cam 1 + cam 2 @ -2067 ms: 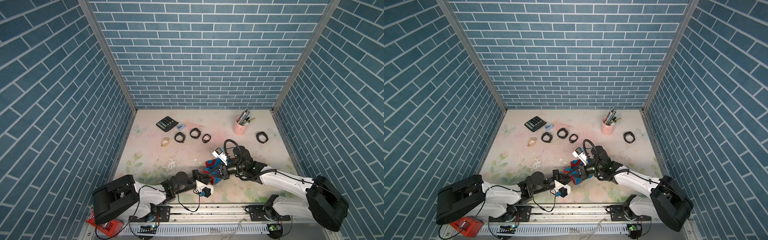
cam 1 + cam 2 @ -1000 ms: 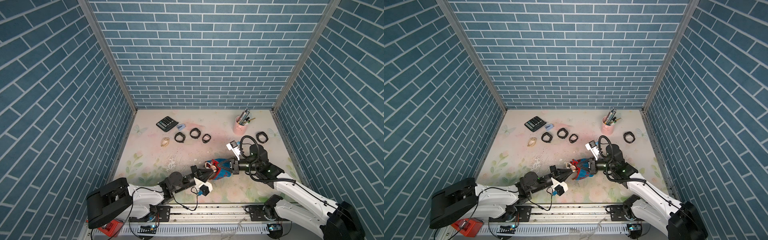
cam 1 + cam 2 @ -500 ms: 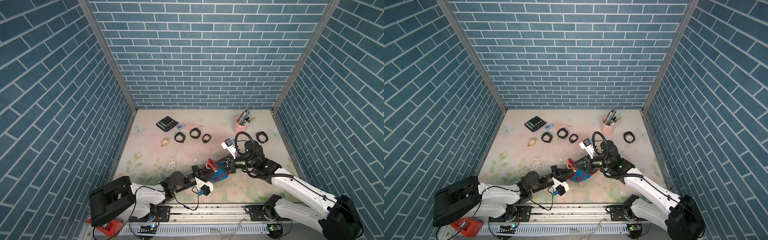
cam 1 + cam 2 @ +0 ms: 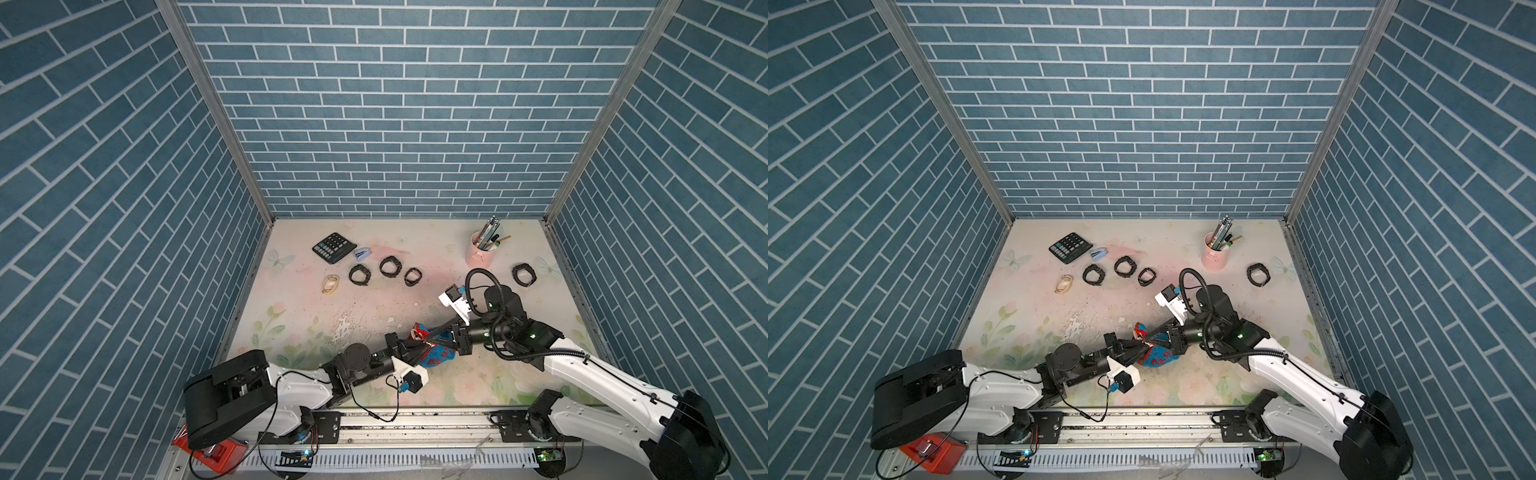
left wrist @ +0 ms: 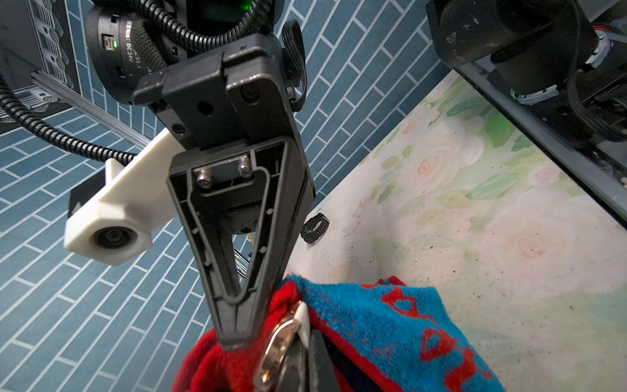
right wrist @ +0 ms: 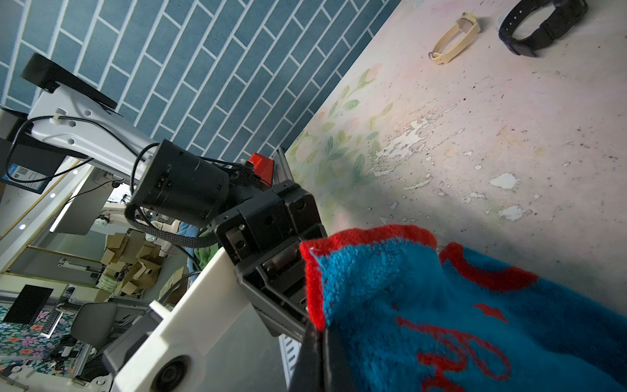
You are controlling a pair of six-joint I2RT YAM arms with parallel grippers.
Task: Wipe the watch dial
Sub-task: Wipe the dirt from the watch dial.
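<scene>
Watch clamped in left pincer, low over front-centre of counter. Case edge-on in left wrist view, long axis along pincer's fingers, white strap end toward cloth; dial hidden. Right pincer closed on red-blue cloth, which drapes against watch. Versus a second back: right arm swung inward, cloth lower. Front rail near. Open counter behind, up to black watches.

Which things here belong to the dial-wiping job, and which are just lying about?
Job: watch; cloth. Both are held.
Lying about: calculator; pen cup; four black watches; beige watch; small blue item.
</scene>
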